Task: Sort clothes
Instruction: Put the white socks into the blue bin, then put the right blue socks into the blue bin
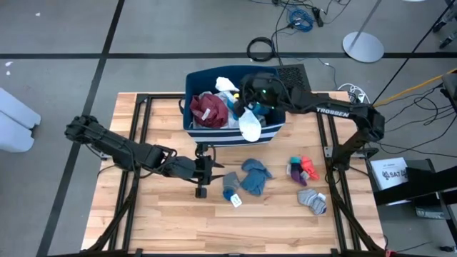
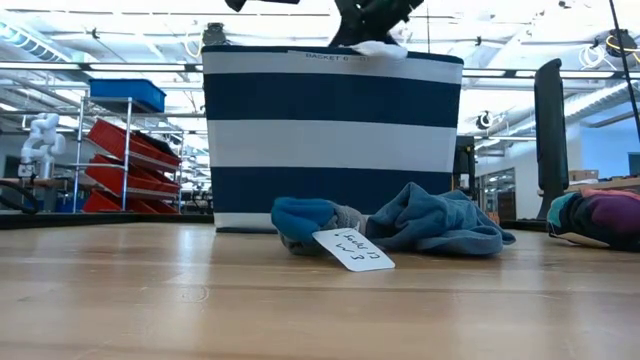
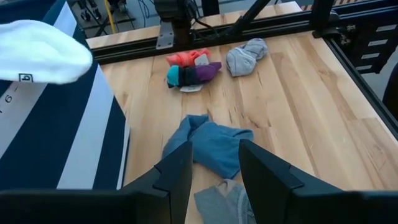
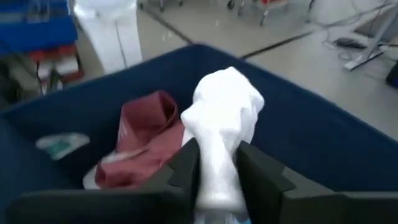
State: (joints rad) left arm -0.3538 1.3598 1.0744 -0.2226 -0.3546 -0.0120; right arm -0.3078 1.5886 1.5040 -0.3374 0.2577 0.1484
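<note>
My right gripper (image 1: 248, 107) is over the navy striped bin (image 1: 207, 132) and is shut on a white garment (image 1: 250, 127). In the bin lie a maroon garment (image 1: 207, 108) and other white and blue pieces. My left gripper (image 1: 213, 171) is open and well above the table, just left of a grey-and-blue piece with a paper tag (image 1: 232, 187) and a blue garment (image 1: 254, 175). The blue garment shows beyond the open fingers in the left wrist view (image 3: 214, 146). A colourful piece (image 1: 303, 169) and grey socks (image 1: 312, 200) lie on the table at the right. My right gripper pinches the white garment between its two fingers (image 4: 186, 165), on a bunched part (image 4: 217, 155); several layers show. The fingers come from above, slanting from the table's right. The garment hangs below them, its lower end (image 2: 380, 47) about level with the bin's near rim.
The bin stands at the far middle of the table. Black frame rails (image 1: 139, 128) run along the table's left, right and far sides. Bare wood (image 1: 164, 221) lies at the near left.
</note>
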